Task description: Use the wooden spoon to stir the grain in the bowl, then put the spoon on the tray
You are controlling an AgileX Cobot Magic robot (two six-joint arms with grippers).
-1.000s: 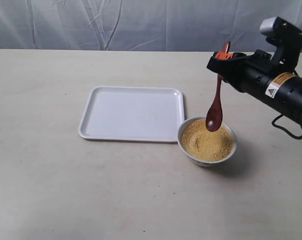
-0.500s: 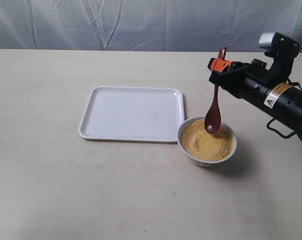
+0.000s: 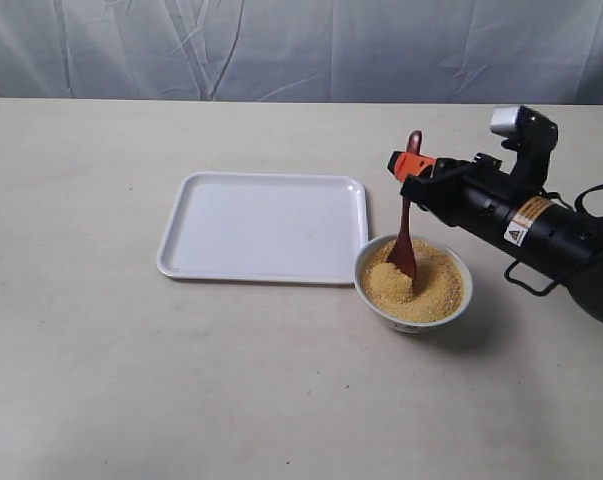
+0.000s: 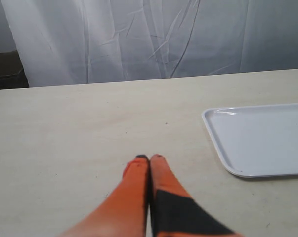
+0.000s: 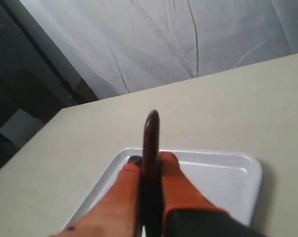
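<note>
Your largest thing is the pale beige table (image 3: 131, 380), which carries everything. The white rectangular tray (image 3: 264, 226) lies flat just left of the bowl (image 3: 413, 322) in the exterior view. Its nearest corner comes right up to the bowl's rim, and I cannot tell if they touch.

The black right arm (image 3: 481, 205) reaches in from the right of the bowl and ends above it. It carries a white sticker (image 3: 516, 233) with a yellow warning triangle; the writing on it is too small to read.

The small round white bowl is full of golden-yellow grain (image 3: 436, 290). The dark wooden spoon (image 3: 404, 245) has its head dug into the grain, in the left half of the bowl. Its handle rises almost upright to the right gripper (image 3: 409, 165), directly above the bowl.

The orange fingers of that gripper are clamped on the upper handle, and the handle's end sticks out above them. Your left gripper (image 4: 149, 159) has its fingers pressed together with nothing between them. It is above bare table, and where it stands from the bowl I cannot tell.
</note>
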